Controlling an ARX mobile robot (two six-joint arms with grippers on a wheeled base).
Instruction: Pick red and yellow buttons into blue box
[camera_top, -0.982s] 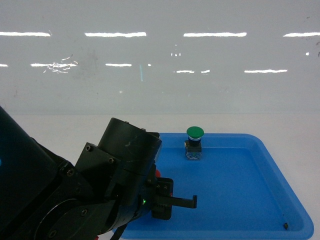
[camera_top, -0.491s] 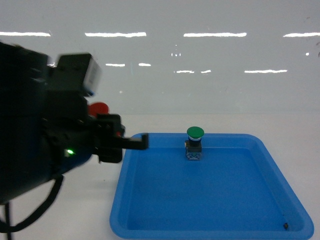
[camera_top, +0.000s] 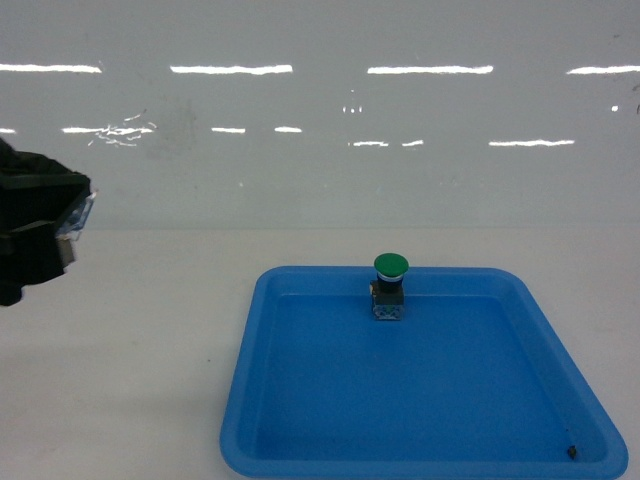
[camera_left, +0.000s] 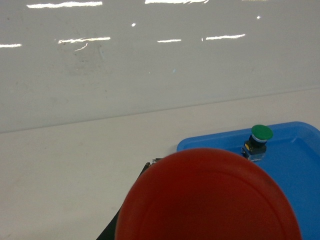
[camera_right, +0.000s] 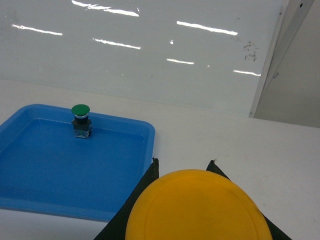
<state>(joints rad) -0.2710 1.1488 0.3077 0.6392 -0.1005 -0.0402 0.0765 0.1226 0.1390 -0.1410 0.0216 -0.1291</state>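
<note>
Head view: a shallow blue tray (camera_top: 420, 390) fills the lower right, holding only a green button (camera_top: 390, 285) standing upright near its far rim. A black part of the left arm (camera_top: 35, 235) shows at the left edge; its fingers are out of sight.

Left wrist view: the red button (camera_left: 207, 197) fills the bottom centre, clamped in the left gripper (camera_left: 150, 200); tray and green button sit at right.

Right wrist view: the yellow button (camera_right: 195, 207) fills the bottom centre, gripped by the right gripper (camera_right: 182, 172); the tray lies left.

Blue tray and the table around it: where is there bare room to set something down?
The shallow blue tray is bare except for the green-capped button near its far edge; its near and middle floor are free. The white table left of the tray is open. Nowhere looks crowded, though a small dark speck sits in the tray's near-right corner.
</note>
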